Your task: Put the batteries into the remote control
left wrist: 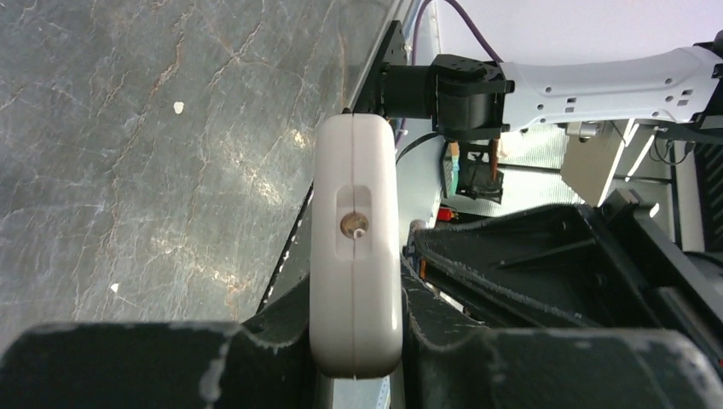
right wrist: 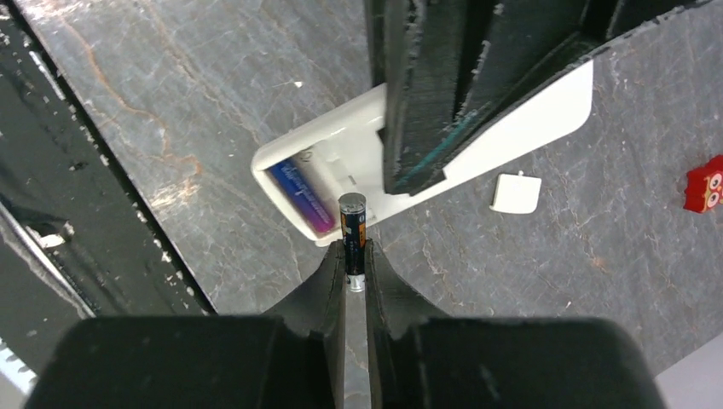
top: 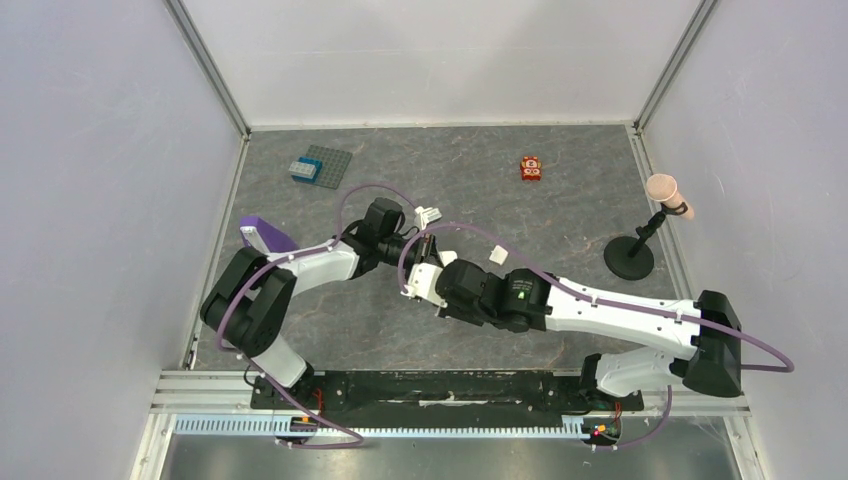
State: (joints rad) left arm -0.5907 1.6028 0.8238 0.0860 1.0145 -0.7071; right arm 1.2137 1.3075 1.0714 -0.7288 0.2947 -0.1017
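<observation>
My left gripper (left wrist: 355,285) is shut on the white remote control (left wrist: 355,247) and holds it edge-on above the table; from above it sits mid-table (top: 415,236). In the right wrist view the remote (right wrist: 349,158) shows its open back compartment, with the bluish-purple battery (right wrist: 303,192) lying inside. My right gripper (right wrist: 353,256) is shut on the dark brownish-black battery (right wrist: 353,223). That battery's free end is at the edge of the compartment, beside the purple one. From above, the right gripper (top: 428,264) is right against the left one.
A small white battery cover (right wrist: 516,193) lies on the grey table, right of the remote (top: 498,256). A red-orange toy block (top: 531,168) sits at the back. A grey plate with blue bricks (top: 320,165) is back left. A purple stand (top: 265,235) is left, and a black stand (top: 630,256) right.
</observation>
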